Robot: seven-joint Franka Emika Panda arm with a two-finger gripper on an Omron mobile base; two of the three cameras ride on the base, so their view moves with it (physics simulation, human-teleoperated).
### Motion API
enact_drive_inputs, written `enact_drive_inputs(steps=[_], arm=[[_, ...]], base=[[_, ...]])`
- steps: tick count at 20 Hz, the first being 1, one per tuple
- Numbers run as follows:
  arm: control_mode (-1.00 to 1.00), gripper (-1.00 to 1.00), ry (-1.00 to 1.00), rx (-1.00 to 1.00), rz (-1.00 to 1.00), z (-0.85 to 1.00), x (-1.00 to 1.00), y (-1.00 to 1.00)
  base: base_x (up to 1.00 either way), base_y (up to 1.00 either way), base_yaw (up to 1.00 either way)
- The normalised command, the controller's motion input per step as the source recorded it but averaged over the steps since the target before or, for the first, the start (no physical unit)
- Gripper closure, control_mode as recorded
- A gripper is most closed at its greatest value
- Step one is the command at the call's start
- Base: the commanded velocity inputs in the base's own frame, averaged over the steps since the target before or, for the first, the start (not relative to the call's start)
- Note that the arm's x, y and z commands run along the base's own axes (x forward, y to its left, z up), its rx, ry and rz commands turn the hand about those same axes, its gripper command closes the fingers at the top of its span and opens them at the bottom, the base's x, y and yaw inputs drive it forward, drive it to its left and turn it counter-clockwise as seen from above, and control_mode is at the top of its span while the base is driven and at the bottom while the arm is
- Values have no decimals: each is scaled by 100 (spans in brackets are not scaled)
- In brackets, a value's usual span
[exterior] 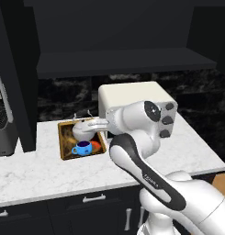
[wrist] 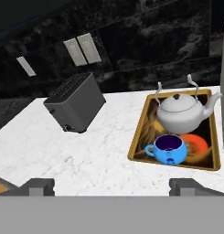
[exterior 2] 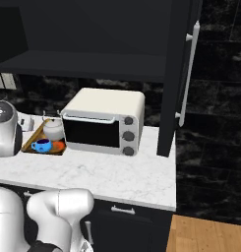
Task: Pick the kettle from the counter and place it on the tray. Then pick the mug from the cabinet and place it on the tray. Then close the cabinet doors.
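Kettle (wrist: 182,112) sits upright at back of tray (wrist: 139,132), spout toward toaster oven (exterior 2: 103,121); mug (wrist: 168,148) on tray's front edge, just before kettle, handle toward toaster (wrist: 75,102); tray lies on counter (exterior: 40,167) near back edge; gripper (wrist: 111,185) hovers before tray, fingers spread wide, holding nothing; cabinet door (exterior 2: 178,74) stands open.

The kettle (wrist: 181,113) is gleaming like polished silver-white metal, and the mug (wrist: 169,149) is shining a glossy blue — both smooth. The tray (wrist: 139,133) is showing a tan wooden rim, while the worktop (wrist: 81,155) is looking like smooth white marble — grey-veined.
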Motion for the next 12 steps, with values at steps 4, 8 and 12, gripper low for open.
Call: enact_drive_inputs(steps=[4,8,12], arm=[[-100,-100,0,-3,0,38,-59,-23],[-100,-100,0,0,0,38,-58,-31],[-100,-100,-1,0,0,26,-63,-33]], base=[[0,0,0],[0,0,0],[0,0,0]])
